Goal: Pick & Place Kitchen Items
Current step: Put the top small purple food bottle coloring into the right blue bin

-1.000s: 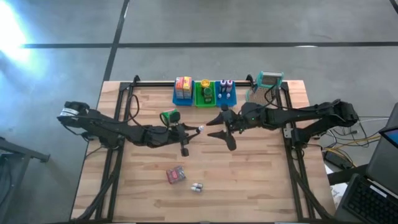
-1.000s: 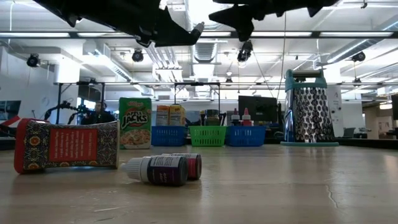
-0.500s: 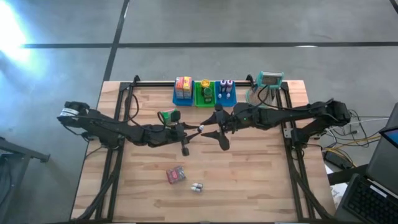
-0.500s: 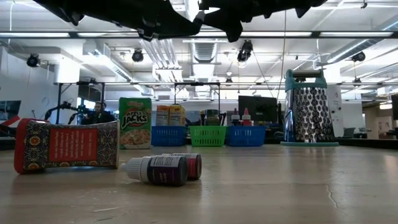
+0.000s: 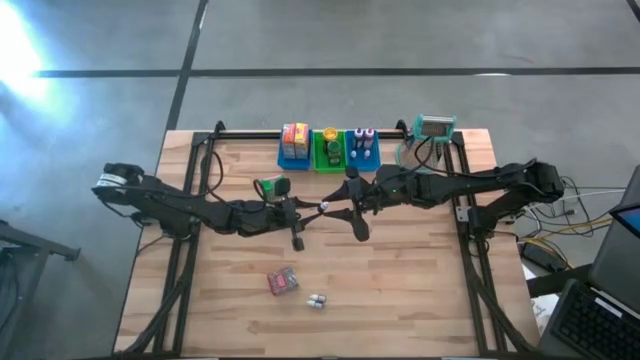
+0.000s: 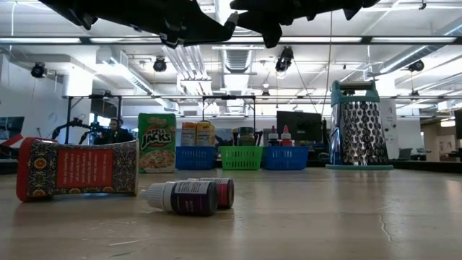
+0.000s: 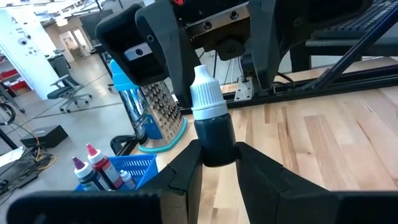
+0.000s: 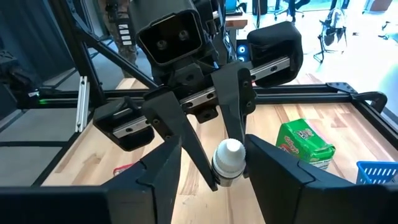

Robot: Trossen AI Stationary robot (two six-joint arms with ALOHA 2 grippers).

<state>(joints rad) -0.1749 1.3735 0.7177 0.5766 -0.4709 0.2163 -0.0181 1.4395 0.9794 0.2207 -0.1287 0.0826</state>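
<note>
Dark white-capped bottle [image 7: 210, 121] aloft between tools

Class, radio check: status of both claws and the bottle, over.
Left claw shut on small bottle, held mid-air. Right claw open around its white cap. Bottle between them.

the scene is evenly and brightly lit from overhead. in the low view, long ceiling tubes [image 6: 238, 41] are seen burning white, and the arms above are reduced to black silhouettes against them. a strong white-blue glare patch [image 5: 20, 55] is recorded on the floor in the high view. only faint, soft shadows are cast on the table [image 5: 420, 290]. in the low view the near tabletop is rendered soft, and the purple bottle [image 6: 184, 196] is slightly blurred. in the left wrist view the held bottle [image 7: 210, 121] is sharp while the room behind is washed out. in the right wrist view bright daylight is blown out at one corner.
</note>
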